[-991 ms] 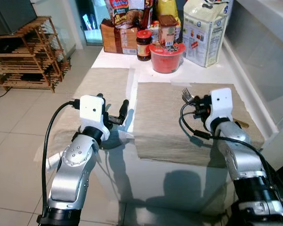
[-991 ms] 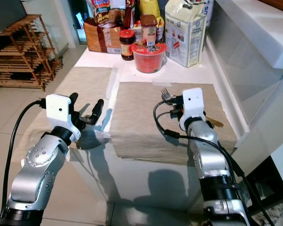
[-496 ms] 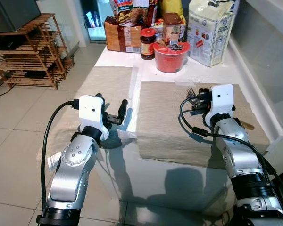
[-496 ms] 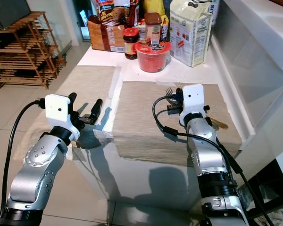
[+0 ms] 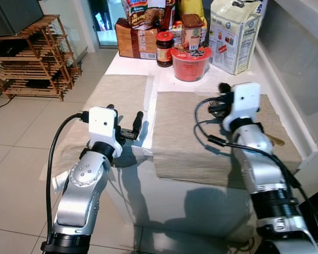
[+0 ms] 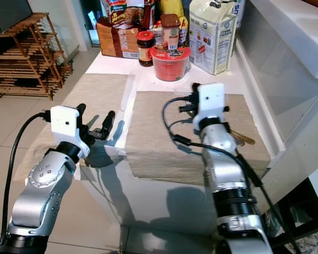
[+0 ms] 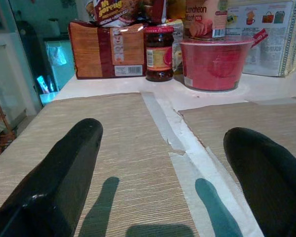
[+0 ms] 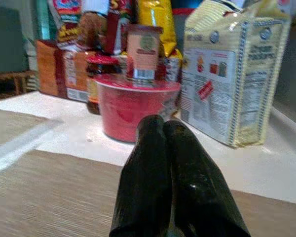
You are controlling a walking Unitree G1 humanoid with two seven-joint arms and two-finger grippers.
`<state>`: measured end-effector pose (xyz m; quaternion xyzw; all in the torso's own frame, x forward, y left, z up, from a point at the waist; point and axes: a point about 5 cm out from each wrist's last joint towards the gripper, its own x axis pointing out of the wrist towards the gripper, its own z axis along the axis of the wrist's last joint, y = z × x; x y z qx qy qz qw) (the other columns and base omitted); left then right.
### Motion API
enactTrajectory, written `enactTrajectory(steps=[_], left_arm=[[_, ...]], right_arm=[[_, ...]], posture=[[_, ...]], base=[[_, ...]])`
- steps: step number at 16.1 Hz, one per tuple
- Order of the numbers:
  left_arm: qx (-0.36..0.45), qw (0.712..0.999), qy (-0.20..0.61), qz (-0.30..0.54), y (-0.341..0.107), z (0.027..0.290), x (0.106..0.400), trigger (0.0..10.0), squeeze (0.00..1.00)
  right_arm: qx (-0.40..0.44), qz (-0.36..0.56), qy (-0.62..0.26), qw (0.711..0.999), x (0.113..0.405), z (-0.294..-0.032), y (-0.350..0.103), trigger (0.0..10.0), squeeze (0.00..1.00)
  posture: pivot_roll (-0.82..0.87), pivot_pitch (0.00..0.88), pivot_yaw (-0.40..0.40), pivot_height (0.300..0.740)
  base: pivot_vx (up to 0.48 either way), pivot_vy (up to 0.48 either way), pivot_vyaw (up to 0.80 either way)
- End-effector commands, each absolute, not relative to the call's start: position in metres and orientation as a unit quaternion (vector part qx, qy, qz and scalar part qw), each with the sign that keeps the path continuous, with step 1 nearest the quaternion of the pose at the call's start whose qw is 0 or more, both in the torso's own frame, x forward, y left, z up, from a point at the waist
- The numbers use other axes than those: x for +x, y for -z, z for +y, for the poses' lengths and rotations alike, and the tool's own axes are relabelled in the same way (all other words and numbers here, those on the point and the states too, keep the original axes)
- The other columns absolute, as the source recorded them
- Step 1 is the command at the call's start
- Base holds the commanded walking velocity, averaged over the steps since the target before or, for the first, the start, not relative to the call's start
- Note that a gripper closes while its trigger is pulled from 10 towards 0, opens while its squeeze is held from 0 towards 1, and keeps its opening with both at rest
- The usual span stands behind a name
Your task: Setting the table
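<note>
While I stand beside the counter (image 5: 222, 79), two woven placemats lie side by side on it, with a strip of white between them. The robot's left arm (image 5: 85, 180) reaches in at the near edge of the left placemat (image 5: 122, 87). The left jaws are spread wide with nothing between them, poised low over the mat's inner corner and the white strip. Its right arm (image 5: 254, 153) stretches across the right placemat (image 5: 185, 132), and the right jaws are pressed tight together above the mat's far half, pointing toward the groceries. I cannot tell whether anything is pinched between them. Just beside that arm, at the mat's right edge, a small brown-gold piece (image 6: 245, 139) peeks out, too hidden to name. Beyond the mats stand a red bowl (image 5: 191, 63), a dark jar with a red lid (image 5: 164, 48), a brown carton (image 5: 135, 45) and a tall white bag (image 5: 233, 32). A wooden rack (image 5: 32, 58) sits on the floor off to the left.
</note>
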<state>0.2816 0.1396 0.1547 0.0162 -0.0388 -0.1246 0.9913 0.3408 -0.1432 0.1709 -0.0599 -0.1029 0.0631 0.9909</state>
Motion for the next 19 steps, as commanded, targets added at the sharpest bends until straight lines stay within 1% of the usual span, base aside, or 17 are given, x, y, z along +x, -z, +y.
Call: enactTrajectory(steps=[1,3,4,5,6,8,10,12,15,19], left_arm=[[0.023,0.992,0.120,-0.041,-0.156,0.142,0.284,10.0,0.00],[0.023,0.992,0.121,-0.041,-0.156,0.142,0.284,10.0,0.00],[0.023,0.991,0.121,-0.042,-0.156,0.142,0.283,10.0,0.00],[0.023,0.992,0.121,-0.042,-0.157,0.142,0.282,10.0,0.00],[0.023,0.992,0.119,-0.042,-0.157,0.142,0.281,10.0,0.00],[0.021,0.992,0.117,-0.044,-0.158,0.142,0.280,10.0,0.00],[0.015,0.992,0.117,-0.042,-0.156,0.139,0.279,10.0,0.00],[0.010,0.992,0.119,-0.038,-0.154,0.135,0.280,10.0,0.00],[0.010,0.992,0.120,-0.038,-0.154,0.135,0.279,10.0,0.00],[0.011,0.992,0.117,-0.040,-0.156,0.137,0.278,10.0,0.00]], right_arm=[[-0.060,-0.127,-0.065,0.988,0.342,-0.139,-0.181,0.0,0.00],[-0.063,-0.125,-0.068,0.988,0.342,-0.137,-0.182,0.0,0.00],[-0.076,-0.113,-0.065,0.989,0.341,-0.140,-0.181,10.0,0.87],[-0.079,-0.108,-0.061,0.989,0.340,-0.145,-0.182,10.0,1.00],[-0.080,-0.101,-0.048,0.991,0.336,-0.156,-0.183,10.0,1.00],[-0.088,-0.081,-0.042,0.992,0.324,-0.170,-0.177,10.0,1.00],[-0.094,-0.046,-0.044,0.993,0.314,-0.178,-0.163,10.0,1.00],[-0.097,0.000,-0.058,0.994,0.309,-0.180,-0.147,10.0,1.00],[-0.102,0.009,-0.065,0.993,0.307,-0.182,-0.150,10.0,1.00],[-0.099,0.012,-0.072,0.992,0.313,-0.182,-0.161,10.0,1.00]], posture=[[-0.11,0.000,0.073,0.740],[-0.11,0.000,0.073,0.740],[-0.11,0.000,0.069,0.740],[-0.11,0.000,0.066,0.740],[-0.11,0.000,0.062,0.740],[-0.11,0.000,0.055,0.740],[-0.13,0.000,0.052,0.740],[-0.14,0.000,0.055,0.740],[-0.13,0.000,0.055,0.740],[-0.12,0.000,0.053,0.740]], base=[[0.000,0.000,0.00],[0.000,0.000,0.00],[0.000,0.000,0.00],[0.000,0.000,0.00],[0.000,0.000,0.00],[0.000,0.000,0.00],[0.000,0.000,0.00],[0.000,0.000,0.00],[0.000,0.000,0.00],[0.000,0.000,0.00]])
